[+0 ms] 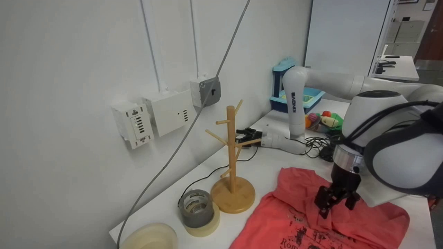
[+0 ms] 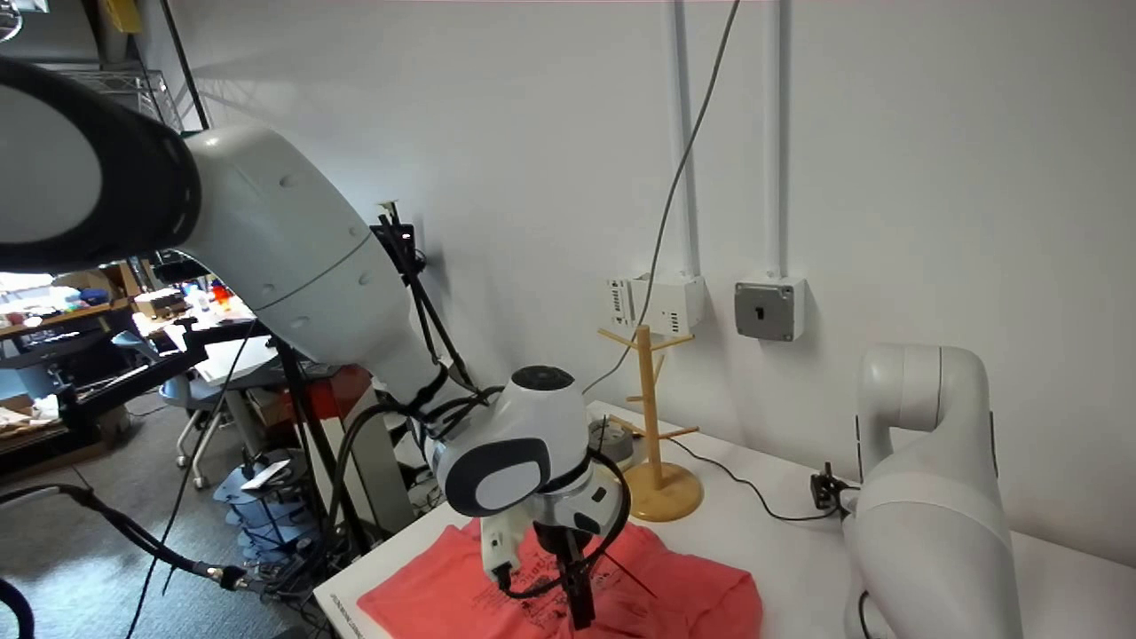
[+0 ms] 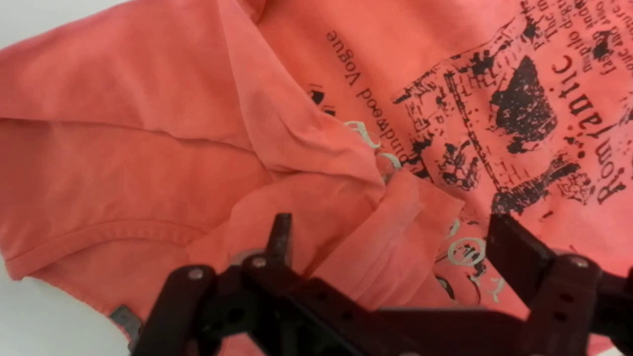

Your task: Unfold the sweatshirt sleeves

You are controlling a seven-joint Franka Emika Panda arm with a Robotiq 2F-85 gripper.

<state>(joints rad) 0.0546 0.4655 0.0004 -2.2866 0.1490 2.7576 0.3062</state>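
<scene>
hand (image 3: 388, 235): 2 fingers (image 3: 514, 254) apart, over 1 sweatshirt (image 3: 296, 118)

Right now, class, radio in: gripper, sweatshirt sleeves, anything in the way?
Gripper open over coral-red sweatshirt. Sleeve fabric folded over part of chest print. Wooden mug tree close by, might crowd unfolding.

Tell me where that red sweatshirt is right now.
In an exterior view, the sweatshirt lies at lower right on the white table, just right of the wooden mug tree and beneath the gripper.
</scene>
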